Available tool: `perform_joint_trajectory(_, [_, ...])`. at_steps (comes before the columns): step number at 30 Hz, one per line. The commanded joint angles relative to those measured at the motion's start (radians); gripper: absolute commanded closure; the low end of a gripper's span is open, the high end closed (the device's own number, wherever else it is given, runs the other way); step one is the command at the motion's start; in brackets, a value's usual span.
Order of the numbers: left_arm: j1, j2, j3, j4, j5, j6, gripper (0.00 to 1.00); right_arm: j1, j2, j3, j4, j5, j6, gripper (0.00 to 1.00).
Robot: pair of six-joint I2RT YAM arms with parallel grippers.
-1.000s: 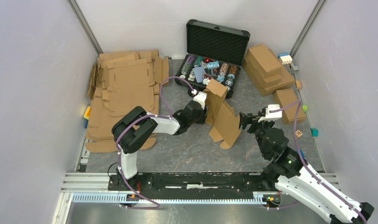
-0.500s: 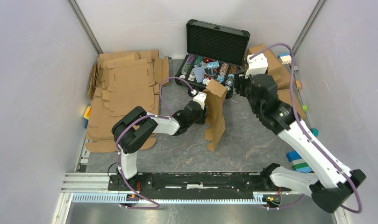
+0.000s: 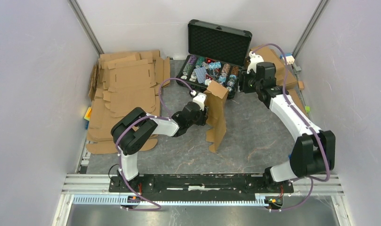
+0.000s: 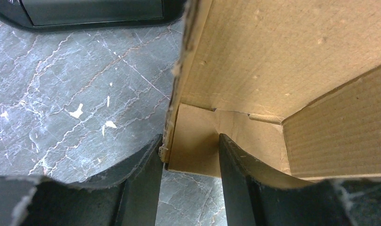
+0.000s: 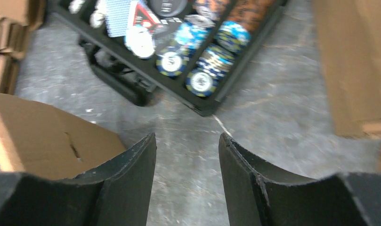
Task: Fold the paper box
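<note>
L gripper part-open around paper box wall, box mostly cropped; R gripper part-open, empty, wrist view blurry.

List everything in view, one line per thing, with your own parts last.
paper box: one, brown, upright at table centre
flat cardboard sheets: a stack, brown, far left
folded boxes: several, brown, far right
case: one, black, open, far centre
chips: many, mixed colours, inside the case
small blocks: a few, mixed colours, mostly right edge beside the boxes
table: one, grey marbled
left gripper: one, black, part-open around the paper box's wall
right gripper: one, black, open and empty, above the table near the case
</note>
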Motion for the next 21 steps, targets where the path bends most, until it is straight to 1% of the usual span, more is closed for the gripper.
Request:
perform_joint_trajectory(1, [0.012,-0.009,-0.038,-0.085,0.03,0.015,0.47,0.01,0.073,0.01,0.172,-0.305,0.027,0.44])
perform_joint_trajectory(3, [0.018,-0.009,-0.038,-0.086,0.034,0.008,0.47,0.02,0.105,-0.004,0.202,-0.376,0.031,0.45])
perform_joint_trajectory(9, [0.033,0.006,-0.026,-0.095,0.077,-0.009,0.45,0.111,0.145,-0.099,0.251,-0.347,-0.02,0.45])
perform_joint_trajectory(10, [0.034,0.003,-0.03,-0.092,0.074,-0.012,0.44,0.113,0.151,-0.119,0.259,-0.345,-0.019,0.45])
perform_joint_trajectory(14, [0.034,-0.028,-0.047,-0.08,0.054,-0.001,0.32,0.117,0.169,-0.162,0.311,-0.342,-0.014,0.45])
perform_joint_trajectory(17, [0.034,-0.04,-0.048,-0.089,0.053,0.001,0.29,0.121,0.171,-0.16,0.311,-0.322,-0.014,0.46])
perform_joint_trajectory(21, [0.035,-0.067,-0.052,-0.113,0.05,0.0,0.26,0.122,0.16,-0.17,0.304,-0.272,-0.018,0.47])
